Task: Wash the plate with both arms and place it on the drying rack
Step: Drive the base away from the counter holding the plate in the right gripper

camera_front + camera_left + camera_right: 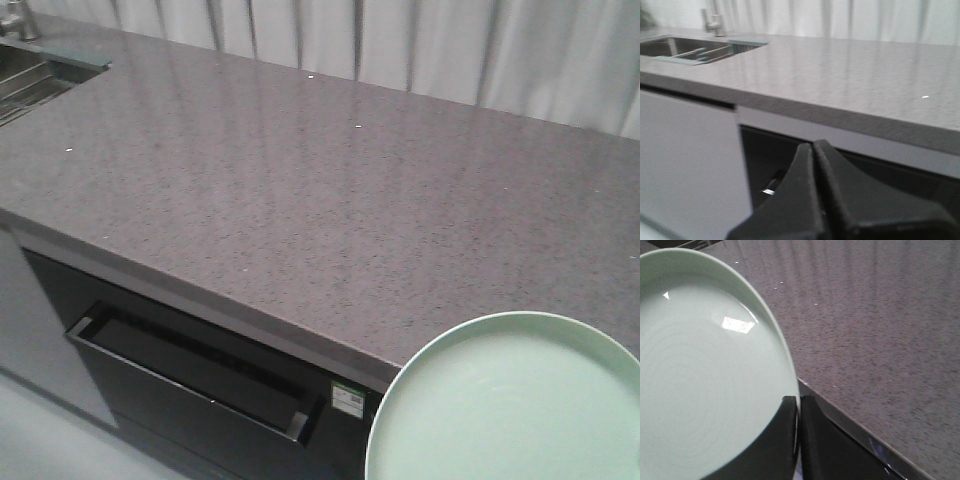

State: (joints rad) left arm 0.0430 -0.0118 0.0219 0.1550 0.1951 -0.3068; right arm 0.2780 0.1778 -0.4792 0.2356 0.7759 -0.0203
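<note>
While left tool (812, 147) is pressed together, right tool (798, 407) pinches the glossy round plate (700, 380).

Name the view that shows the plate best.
Right wrist view: the plate fills its left half, showing rings, glare and the rim between the jaws. The front view catches only part of it at the lower right corner. The left wrist view shows none of it.

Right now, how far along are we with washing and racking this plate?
Done: the right gripper is clamped on the rim of the plate. In hand: it hangs by the front edge of the counter, far from the sink. Left: washing, with the shut, empty left gripper joining in, then setting it on the drying rack at the sink.
</note>
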